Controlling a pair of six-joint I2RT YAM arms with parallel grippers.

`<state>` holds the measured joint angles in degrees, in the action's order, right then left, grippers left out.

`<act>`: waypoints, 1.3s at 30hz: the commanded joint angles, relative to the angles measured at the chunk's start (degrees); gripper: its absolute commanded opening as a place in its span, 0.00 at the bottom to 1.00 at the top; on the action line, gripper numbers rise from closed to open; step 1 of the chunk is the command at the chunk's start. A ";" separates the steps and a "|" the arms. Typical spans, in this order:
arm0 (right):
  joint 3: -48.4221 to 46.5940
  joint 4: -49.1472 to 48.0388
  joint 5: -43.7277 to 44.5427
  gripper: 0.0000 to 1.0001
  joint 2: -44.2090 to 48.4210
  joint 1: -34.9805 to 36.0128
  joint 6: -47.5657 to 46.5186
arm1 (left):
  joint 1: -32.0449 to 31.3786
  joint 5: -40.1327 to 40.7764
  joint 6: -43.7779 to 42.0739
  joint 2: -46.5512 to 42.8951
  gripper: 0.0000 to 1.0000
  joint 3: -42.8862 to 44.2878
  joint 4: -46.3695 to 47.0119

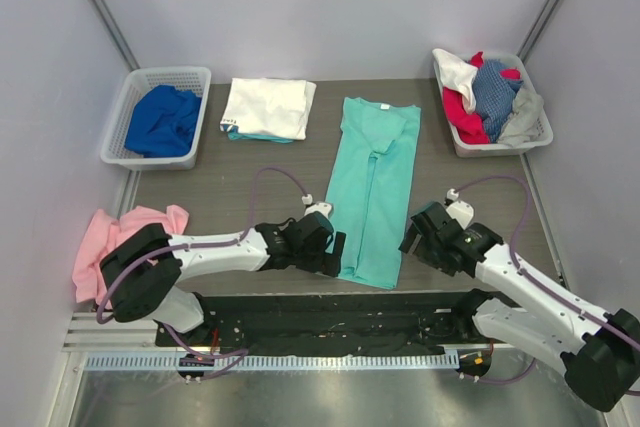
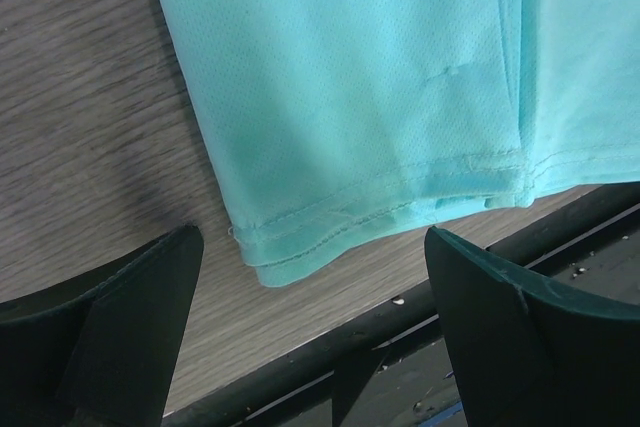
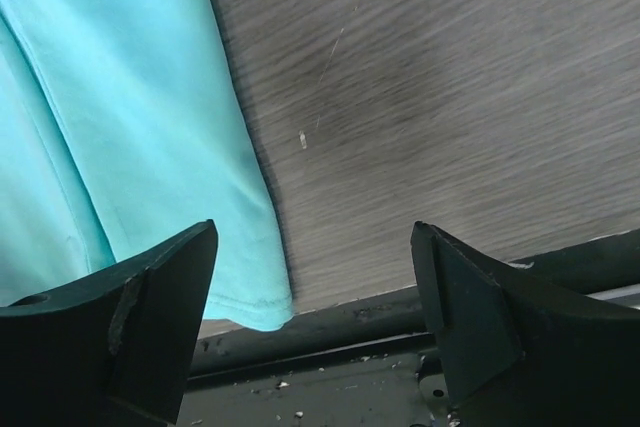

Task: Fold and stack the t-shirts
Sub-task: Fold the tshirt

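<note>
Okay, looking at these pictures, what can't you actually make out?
- Top view: shirts heaped in the right basket cover each other; number unclear.
- Top view: the white shirt hides all but a teal edge of whatever lies beneath.
- Top view: the left arm covers part of the pink cloth; its kind is unclear.
- Both wrist views: frame edges cut off the mint shirt beyond its hem.

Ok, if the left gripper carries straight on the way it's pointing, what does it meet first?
Probably the near hem of the mint-green t-shirt, lying on the table just ahead of the open left gripper; depth is unclear.
</note>
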<state>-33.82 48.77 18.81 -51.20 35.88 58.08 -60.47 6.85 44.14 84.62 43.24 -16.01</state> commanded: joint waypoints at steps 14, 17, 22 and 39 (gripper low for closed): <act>6.66 -8.24 -10.10 0.62 3.56 10.78 14.68 | -2.90 -1.67 4.11 1.25 0.84 -1.58 4.50; 7.37 -9.31 -9.85 0.54 2.69 13.42 16.97 | -3.16 -1.67 4.11 0.99 0.82 -1.58 4.32; 7.46 -7.47 -7.74 0.51 2.51 16.94 19.96 | -3.95 -1.40 4.46 -0.24 0.80 -1.93 3.53; 5.96 0.36 2.46 0.62 2.95 18.44 22.25 | -5.54 0.44 6.05 -0.60 0.77 -3.08 3.53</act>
<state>-26.98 48.12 16.47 -48.36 53.98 78.98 -65.52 6.74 49.32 83.88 41.01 -11.81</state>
